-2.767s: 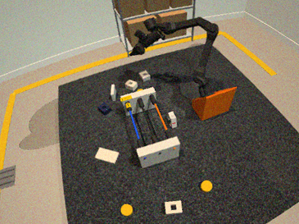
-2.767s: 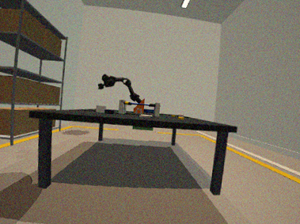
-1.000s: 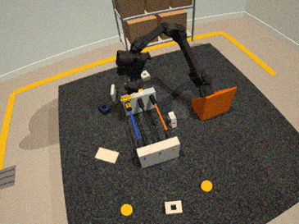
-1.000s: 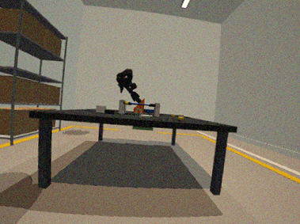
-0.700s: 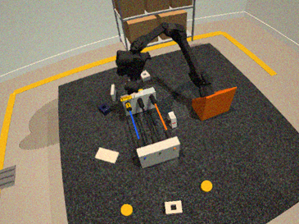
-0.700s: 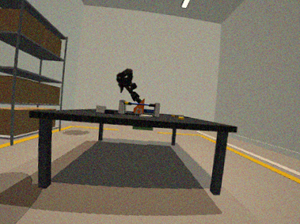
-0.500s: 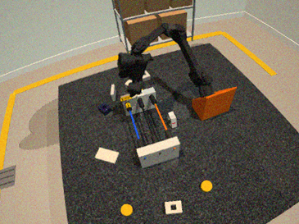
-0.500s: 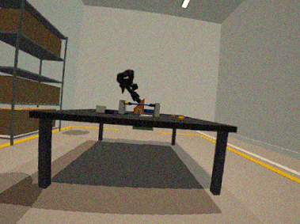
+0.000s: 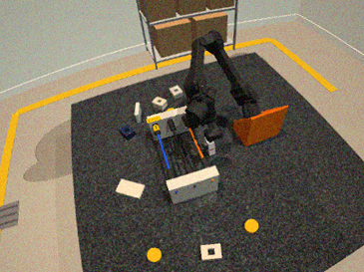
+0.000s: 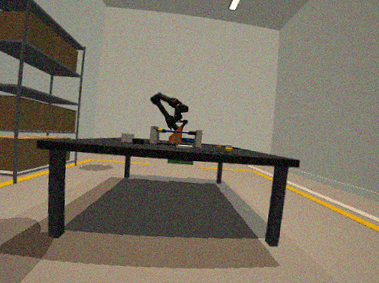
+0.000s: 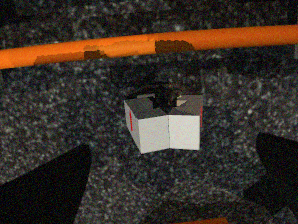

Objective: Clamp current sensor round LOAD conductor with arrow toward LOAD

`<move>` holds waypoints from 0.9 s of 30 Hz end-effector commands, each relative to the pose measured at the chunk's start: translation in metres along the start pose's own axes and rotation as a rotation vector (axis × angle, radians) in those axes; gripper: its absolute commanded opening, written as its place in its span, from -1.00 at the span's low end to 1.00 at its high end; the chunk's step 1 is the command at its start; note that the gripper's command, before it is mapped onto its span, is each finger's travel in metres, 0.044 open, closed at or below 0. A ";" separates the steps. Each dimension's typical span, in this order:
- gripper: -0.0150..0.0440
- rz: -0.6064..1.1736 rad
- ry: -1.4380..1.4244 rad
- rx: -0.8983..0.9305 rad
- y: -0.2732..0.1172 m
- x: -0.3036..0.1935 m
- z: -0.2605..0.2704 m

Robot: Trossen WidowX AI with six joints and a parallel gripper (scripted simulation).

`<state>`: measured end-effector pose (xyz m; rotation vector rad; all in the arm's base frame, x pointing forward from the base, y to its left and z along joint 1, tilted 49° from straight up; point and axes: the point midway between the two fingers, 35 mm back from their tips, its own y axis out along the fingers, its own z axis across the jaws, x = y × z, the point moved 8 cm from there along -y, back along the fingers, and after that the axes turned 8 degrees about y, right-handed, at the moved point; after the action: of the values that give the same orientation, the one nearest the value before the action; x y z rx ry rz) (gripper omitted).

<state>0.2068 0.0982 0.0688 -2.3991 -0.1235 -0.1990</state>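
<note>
The open sensor [image 9: 211, 148] [image 11: 164, 134] stands on the dark table top beside the orange conductor. Its two white halves are splayed, with a dark gap between them and red marks on the outer sides. Its arrow cannot be read. My gripper [image 11: 173, 147] is open, pointing down above the sensor, with one black finger on each side in the wrist view and nothing held. The blue conductor [image 9: 164, 152] runs between two white end blocks and carries a yellow tag [image 9: 156, 128]. The yellow LOAD marker [image 9: 153, 119] is on the rear block, at that conductor's end.
The orange conductor [image 9: 196, 144] [image 11: 225, 38] runs parallel to the blue one, with dark conductors between. The front end block [image 9: 193, 191] stands upright. An orange panel [image 9: 263, 128] stands by the arm's base. A navy block [image 9: 127, 131] and a white plate [image 9: 130, 189] lie left.
</note>
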 end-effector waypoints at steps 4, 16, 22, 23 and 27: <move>1.00 0.019 -0.002 -0.002 0.004 -0.008 0.002; 1.00 0.019 -0.003 0.001 0.024 -0.007 0.003; 1.00 0.019 -0.003 0.001 0.034 -0.007 0.003; 1.00 0.019 -0.003 0.000 0.036 -0.007 0.003; 1.00 0.018 -0.003 0.000 0.042 -0.007 0.002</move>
<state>0.2054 0.0729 0.0416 -2.3964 -0.0993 -0.1899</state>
